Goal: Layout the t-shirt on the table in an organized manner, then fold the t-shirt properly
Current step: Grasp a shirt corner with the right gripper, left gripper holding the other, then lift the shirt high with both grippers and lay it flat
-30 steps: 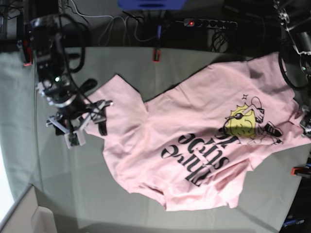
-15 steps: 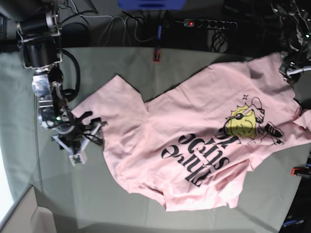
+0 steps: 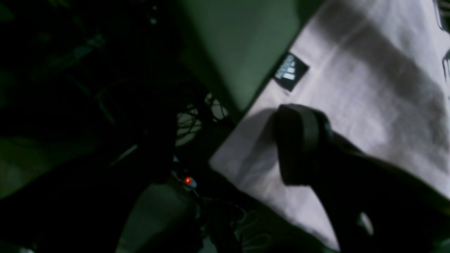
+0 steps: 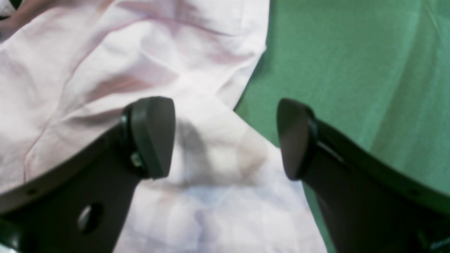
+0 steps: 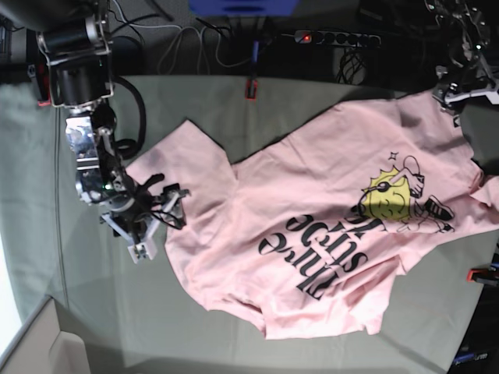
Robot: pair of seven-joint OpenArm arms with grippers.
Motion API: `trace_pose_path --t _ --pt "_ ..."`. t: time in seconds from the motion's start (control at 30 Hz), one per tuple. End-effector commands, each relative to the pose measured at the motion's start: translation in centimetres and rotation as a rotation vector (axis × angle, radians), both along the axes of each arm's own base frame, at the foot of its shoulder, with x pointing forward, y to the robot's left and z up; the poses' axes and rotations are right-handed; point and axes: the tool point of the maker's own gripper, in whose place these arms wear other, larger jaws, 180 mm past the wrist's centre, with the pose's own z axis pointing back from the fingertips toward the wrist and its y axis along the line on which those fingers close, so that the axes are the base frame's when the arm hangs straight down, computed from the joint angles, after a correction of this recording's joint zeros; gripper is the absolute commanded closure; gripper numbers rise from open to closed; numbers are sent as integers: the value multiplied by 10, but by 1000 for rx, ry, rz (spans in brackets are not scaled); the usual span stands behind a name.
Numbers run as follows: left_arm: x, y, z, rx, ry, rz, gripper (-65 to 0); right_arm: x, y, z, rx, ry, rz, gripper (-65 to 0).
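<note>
1 t-shirt (image 5: 312,234), pink, lies spread but creased on the table (image 5: 117,312), print side up. 2 arms: right gripper (image 4: 225,140) w/ jaws spread wide over a sleeve edge; left gripper (image 3: 302,144) above the shirt's far corner, both fingers visible, jaws open, can't tell how far.

The right claw (image 4: 225,140) hangs low with jaws spread wide, and the left claw (image 5: 466,92) is low too.

Soft matt pink cotton t-shirt (image 5: 327,226), creased; matt grey-green cloth table (image 5: 234,105); smooth black plastic gripper fingers (image 4: 151,137).
</note>
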Motion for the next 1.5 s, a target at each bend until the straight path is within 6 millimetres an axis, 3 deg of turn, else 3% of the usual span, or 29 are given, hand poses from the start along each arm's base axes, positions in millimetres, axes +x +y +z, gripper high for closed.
trace_pose_path --t 0.0,0.1,0.27,0.4,0.47,0.67,0.77,0.87,0.97,1.03,1.13,1.2,1.3,1.47 --pt "3 -5 -1 -15 12 -31 -424 15 -1 17 6 -58 0 -456" --pt "6 -12 -2 -22 12 -49 -343 15 -1 17 6 -58 0 -455" --pt "8 -14 -1 -23 4 -52 -17 15 -1 16 6 -57 -1 -455" --pt "7 -14 3 -18 0 -57 -7 14 -1 15 6 -54 -1 -455" --pt "2 -13 9 -5 -4 -65 0 6 -3 3 5 -20 -6 -455" --pt "16 -13 49 67 -79 -119 0 -8 -9 -22 0 56 -21 -455" --pt "27 -14 67 95 -122 -138 0 -11 -9 -23 1 61 -20 -446" --pt "27 -8 80 123 -140 -132 0 -22 -8 -32 3 84 -14 -348" --pt "29 3 99 163 -178 -114 0 -30 7 -32 35 95 97 -146" --pt "32 9 110 186 -199 -103 0 -48 23 -35 76 125 213 -6" --pt "35 20 134 236 -244 -88 0 -61 36 -27 102 105 306 0" --pt "36 25 148 266 -270 -78 0 -67 31 -15 90 60 304 0" --pt "48 28 170 300 -324 -80 0 -66 29 19 78 -50 306 0" --pt "62 26 203 351 -402 -91 0 -60 8 95 21 -270 262 0"
